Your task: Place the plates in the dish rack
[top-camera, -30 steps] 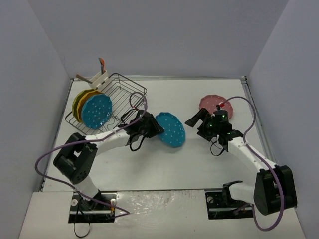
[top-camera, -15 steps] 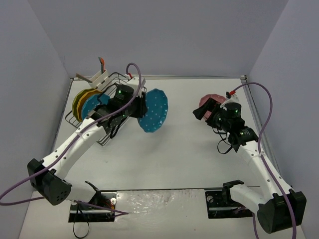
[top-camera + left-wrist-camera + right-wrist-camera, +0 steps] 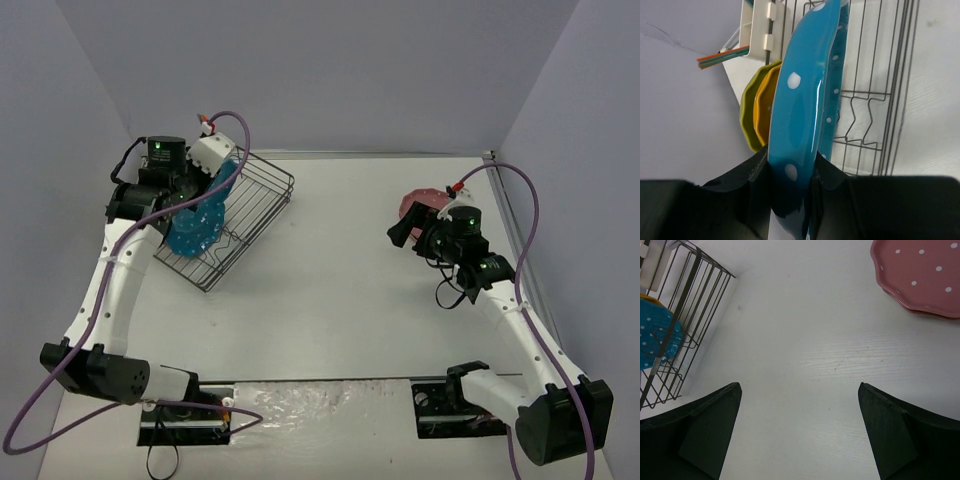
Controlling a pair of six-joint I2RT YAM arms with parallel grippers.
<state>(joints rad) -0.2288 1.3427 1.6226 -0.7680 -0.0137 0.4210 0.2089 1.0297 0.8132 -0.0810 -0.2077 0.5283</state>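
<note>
Over the far left corner of the table (image 3: 340, 300), the left gripper (image 3: 790, 170) is clamped on the rim of a teal blue plate (image 3: 805, 95), one finger on each face. The plate stands on edge above the dish rack (image 3: 255, 195), seen nearly edge-on by the left wrist camera, its upper part reaching toward the white caddy (image 3: 757, 27) at the rack's corner. Just beside it on the right, a second teal plate (image 3: 839, 47) shows only its dotted rim; whether the two touch cannot be told. On the other side, a yellow-green plate (image 3: 749, 100) and a more orange-yellow one (image 3: 764, 107) stand upright together in the rack, near the wall. Thin orange and green sticks (image 3: 722, 54) poke out of the caddy.

Across the table on the right, the right gripper (image 3: 799, 390) hovers with its fingers spread wide and nothing between them, pointing down at bare tabletop. A pink plate (image 3: 925, 275) lies flat on the table just beyond it, well apart from the rack, partly hidden behind the gripper in the top view
</note>
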